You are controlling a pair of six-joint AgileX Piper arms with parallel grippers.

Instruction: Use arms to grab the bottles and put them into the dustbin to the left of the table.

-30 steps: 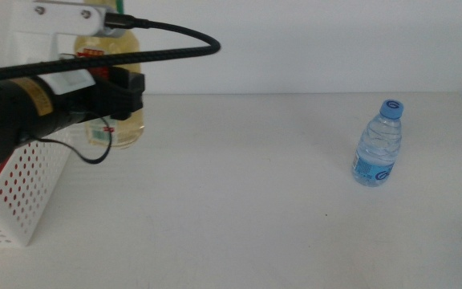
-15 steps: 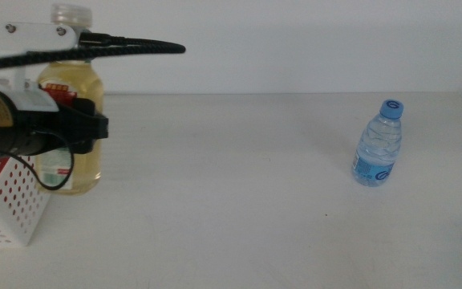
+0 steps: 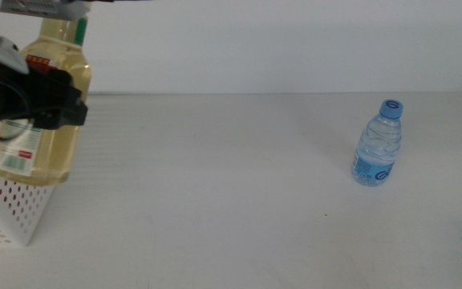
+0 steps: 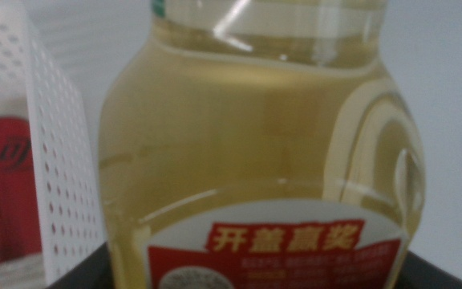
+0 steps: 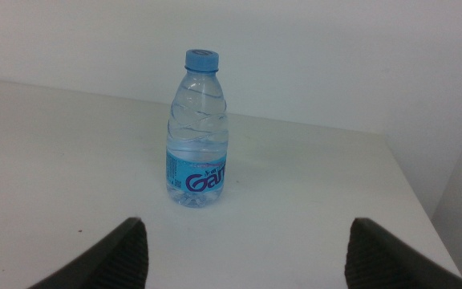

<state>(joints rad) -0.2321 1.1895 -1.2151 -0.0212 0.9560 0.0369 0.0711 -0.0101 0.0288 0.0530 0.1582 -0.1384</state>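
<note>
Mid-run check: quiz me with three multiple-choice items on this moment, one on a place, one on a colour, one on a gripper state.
1. Where is the juice bottle?
A. held up at the dustbin
B. lying on the table
C. beside the water bottle

2. What colour is the water bottle's cap?
A. white
B. blue
C. red

3. What state is the right gripper in?
A. shut on the water bottle
B. open, short of the water bottle
C. holding the can

Answers:
1 A, the left gripper clamps it off the table.
2 B, both views show it.
3 B, jaws apart, nothing between.
</note>
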